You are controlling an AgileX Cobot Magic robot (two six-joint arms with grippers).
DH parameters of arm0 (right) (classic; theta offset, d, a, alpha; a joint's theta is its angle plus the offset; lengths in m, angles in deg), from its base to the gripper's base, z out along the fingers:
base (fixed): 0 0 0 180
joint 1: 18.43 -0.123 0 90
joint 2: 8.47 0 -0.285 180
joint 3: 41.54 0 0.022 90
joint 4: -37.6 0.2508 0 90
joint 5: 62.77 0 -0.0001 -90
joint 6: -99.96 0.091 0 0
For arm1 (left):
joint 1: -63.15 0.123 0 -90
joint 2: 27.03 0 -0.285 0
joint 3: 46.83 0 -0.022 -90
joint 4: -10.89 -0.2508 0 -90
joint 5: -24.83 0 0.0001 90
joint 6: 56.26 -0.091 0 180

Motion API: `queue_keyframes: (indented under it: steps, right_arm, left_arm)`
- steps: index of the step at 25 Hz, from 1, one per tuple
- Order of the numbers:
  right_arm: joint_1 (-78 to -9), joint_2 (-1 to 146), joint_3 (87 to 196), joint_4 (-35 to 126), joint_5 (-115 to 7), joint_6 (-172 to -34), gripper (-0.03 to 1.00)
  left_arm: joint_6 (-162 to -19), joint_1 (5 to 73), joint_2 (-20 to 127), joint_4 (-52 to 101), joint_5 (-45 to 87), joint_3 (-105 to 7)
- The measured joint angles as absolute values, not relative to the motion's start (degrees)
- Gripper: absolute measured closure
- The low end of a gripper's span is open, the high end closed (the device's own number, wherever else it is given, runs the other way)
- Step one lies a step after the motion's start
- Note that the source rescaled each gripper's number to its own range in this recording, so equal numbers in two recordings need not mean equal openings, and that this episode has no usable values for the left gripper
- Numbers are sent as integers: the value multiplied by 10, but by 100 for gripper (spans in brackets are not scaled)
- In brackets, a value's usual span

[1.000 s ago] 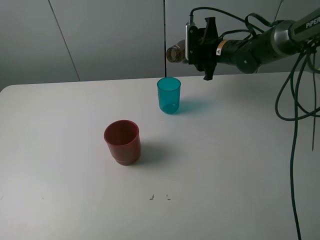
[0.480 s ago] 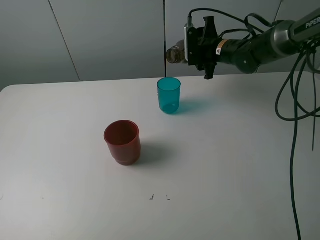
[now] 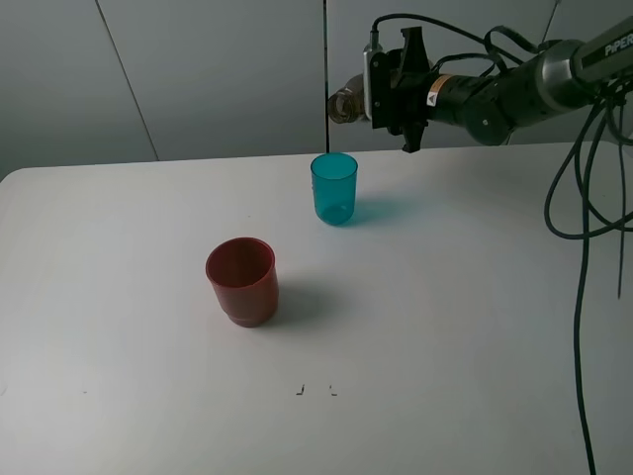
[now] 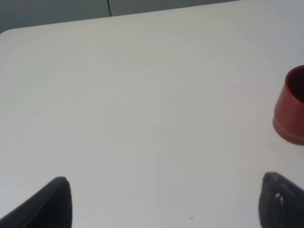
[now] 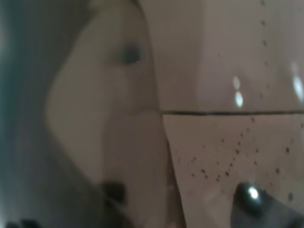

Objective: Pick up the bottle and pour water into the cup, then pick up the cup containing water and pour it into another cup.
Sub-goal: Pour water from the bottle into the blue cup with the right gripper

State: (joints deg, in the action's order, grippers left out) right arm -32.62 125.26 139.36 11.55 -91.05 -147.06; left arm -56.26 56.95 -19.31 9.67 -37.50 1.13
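On the near part of the white tabletop (image 3: 475, 346), a squat opaque red plastic cup with a stepped base (image 3: 242, 282) is seen standing upright, untouched. It is judged light but steady on its wide foot, and it need only be left where it stands to receive the water.

Farther back, well apart from it, a small translucent teal-blue plastic tumbler (image 3: 334, 188) is set upright. Being slim and thin-walled, it is expected to be light, smooth and easily tipped. It would best be taken from the side around the middle of its wall, with the rim left free for pouring. A gentle squeeze is advised, since such plastic may flex.

Above and just behind the tumbler, a tall smoky grey-brown translucent plastic bottle (image 3: 344, 104) is held lying nearly level in the air. Only its capless threaded neck shows past the right hand (image 3: 391, 94), which is closed around its body. In the right wrist view the lens is filled by the bottle's wall, where small droplets are seen. The bottle is judged fairly stiff yet slippery, and with no cap any further tilt would likely let water run out at once.

The left hand (image 4: 166, 204) is shown only in its own wrist view, its dark fingers (image 4: 52, 204) spread wide over bare tabletop with nothing between them.
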Motion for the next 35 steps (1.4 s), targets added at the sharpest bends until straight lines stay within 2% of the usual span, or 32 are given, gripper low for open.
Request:
queue_keyframes:
  steps: [35]
  right_arm:
    - [-326, 1253, 1395, 134, -924, -1559, 97]
  left_arm:
    - [-567, 570, -193, 97, -375, 11]
